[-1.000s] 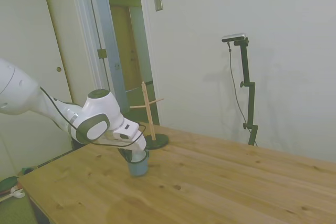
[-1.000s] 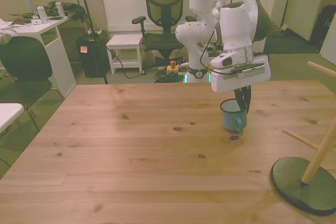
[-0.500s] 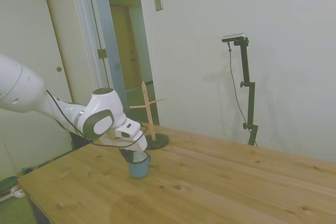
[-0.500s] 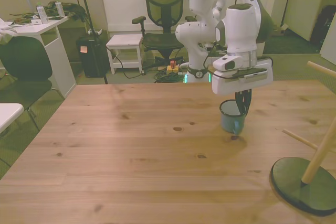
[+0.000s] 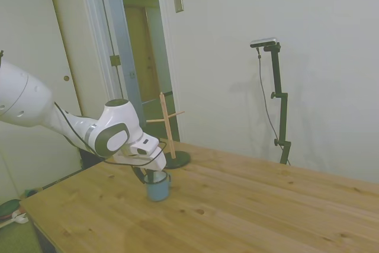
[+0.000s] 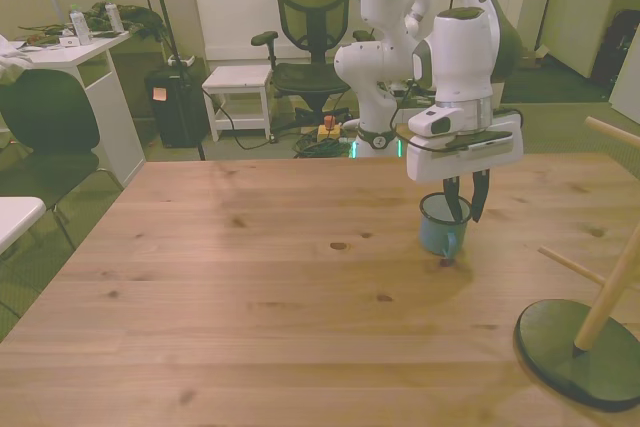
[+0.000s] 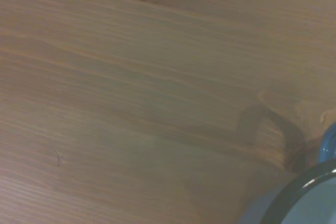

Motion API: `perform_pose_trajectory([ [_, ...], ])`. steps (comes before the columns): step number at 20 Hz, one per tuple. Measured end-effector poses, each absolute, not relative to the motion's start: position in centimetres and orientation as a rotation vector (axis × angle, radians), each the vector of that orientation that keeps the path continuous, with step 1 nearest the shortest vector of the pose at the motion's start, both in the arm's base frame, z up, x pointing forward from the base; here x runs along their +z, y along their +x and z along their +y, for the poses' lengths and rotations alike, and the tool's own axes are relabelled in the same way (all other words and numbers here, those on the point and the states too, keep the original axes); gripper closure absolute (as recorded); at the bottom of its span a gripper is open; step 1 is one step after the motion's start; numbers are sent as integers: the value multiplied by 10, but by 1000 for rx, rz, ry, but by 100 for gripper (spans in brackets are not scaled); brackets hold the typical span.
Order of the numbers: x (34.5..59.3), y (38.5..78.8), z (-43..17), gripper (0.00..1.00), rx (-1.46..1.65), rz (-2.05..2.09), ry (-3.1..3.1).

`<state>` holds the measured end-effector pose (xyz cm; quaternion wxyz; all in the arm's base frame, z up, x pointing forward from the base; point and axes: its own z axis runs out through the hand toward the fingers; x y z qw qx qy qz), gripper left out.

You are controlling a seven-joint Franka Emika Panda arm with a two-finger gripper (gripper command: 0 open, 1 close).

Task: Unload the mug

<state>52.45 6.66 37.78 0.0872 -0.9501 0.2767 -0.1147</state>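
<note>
now the mug (image 6: 440,231) stands upright on the table (image 6: 250,297), fingers (image 6: 452,203) spread apart over its rim.

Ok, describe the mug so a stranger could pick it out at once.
Start at the wooden table and find the white arm's claw hanging over it toward the front view's right. The mug stands upright on the wood right under that claw, well apart from the peg stand. It is the only small blue-grey cup there, white inside, with a dark rim and loop handle.
</note>
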Motion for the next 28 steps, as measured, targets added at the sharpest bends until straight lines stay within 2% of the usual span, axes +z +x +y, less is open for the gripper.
perform_pose_trajectory([
  [13, 384, 527, 70, 0, -361, 820, -2818],
  [20, 405, 517, 74, 0, -410, 799, -2777],
  [28, 440, 482, 69, 0, -606, 689, -2633],
])
